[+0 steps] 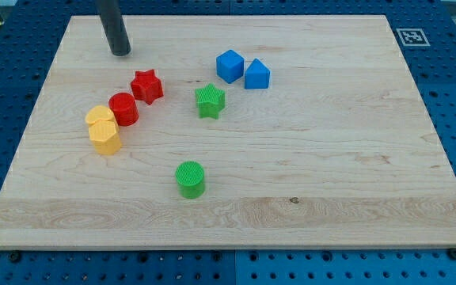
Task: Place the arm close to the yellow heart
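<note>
Hovering — my tip (120, 53) above bare board

my tip (120, 52) toward view's top, above bare board

Robot body, upper left of the frame: a straight, smooth cylindrical rod, dark grey to black, with a faint lengthwise sheen. Its upper part is cut off by the frame's top edge. My tip (120, 52) is blunt, flat-ended and unmarked.
</note>
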`<state>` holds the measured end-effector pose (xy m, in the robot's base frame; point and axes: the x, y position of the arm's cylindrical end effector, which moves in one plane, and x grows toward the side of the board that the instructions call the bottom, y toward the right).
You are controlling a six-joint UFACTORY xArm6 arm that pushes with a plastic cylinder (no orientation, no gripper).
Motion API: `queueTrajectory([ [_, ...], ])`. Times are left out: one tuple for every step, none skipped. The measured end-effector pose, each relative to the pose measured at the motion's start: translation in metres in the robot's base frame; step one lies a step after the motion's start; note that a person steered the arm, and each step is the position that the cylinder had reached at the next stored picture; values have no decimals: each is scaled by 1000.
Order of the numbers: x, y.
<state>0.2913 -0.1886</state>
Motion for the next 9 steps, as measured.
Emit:
queueTrajectory([
  [10, 0],
  [25, 0],
  [42, 0],
  [56, 0],
  [65, 0],
  [69, 0],
  [70, -1],
  [70, -6],
  [70, -11],
])
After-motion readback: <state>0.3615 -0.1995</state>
